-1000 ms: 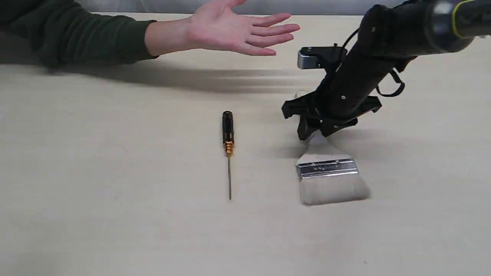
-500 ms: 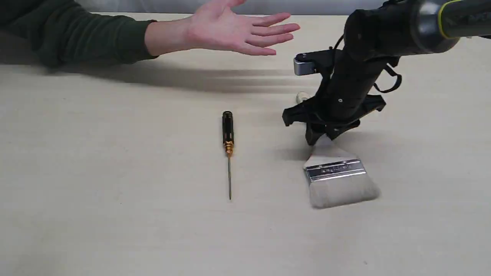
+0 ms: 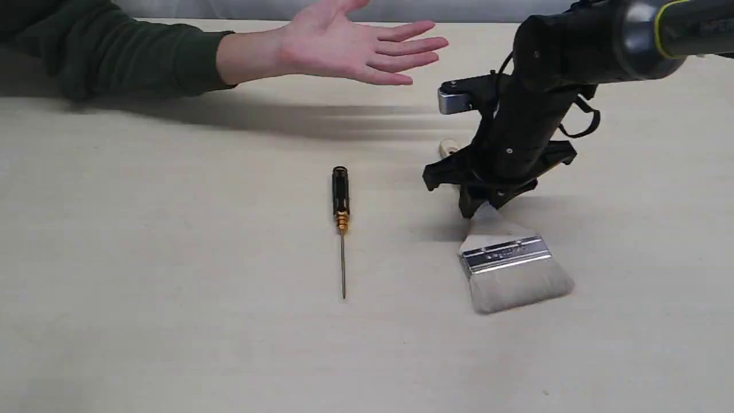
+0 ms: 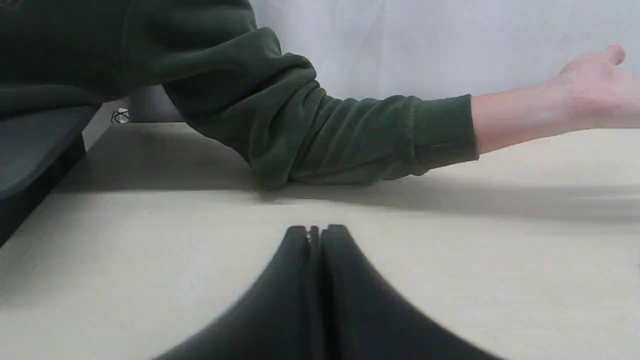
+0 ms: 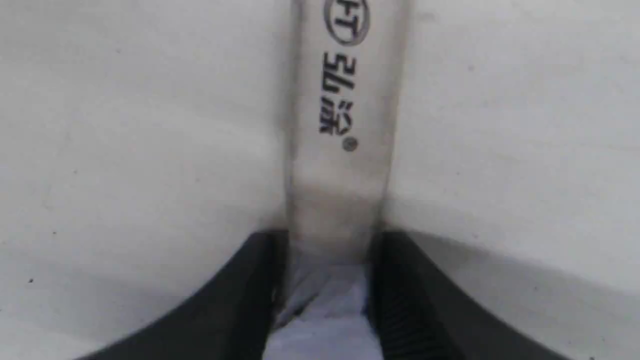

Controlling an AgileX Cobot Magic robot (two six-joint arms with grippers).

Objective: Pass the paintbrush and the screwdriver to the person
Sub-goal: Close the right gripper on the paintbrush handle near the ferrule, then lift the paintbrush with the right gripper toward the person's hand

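Middle of the paintbrush (image 3: 510, 269) handle hidden behind the right claw (image 3: 480, 206), handle print blurred and cut by the right wrist view's edge, the person (image 3: 344, 49) cropped at the sleeve in the exterior view, at the palm in the left wrist view

Clamps the paintbrush (image 5: 342, 150) by its pale handle (dark characters printed along it) in the right gripper (image 5: 330, 245), over the table (image 5: 125, 150).

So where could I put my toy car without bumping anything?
Left of the screwdriver, below the person's sleeve, the table is bare; so is the front strip nearest the camera. It's crowded where the right hand grips the paintbrush.
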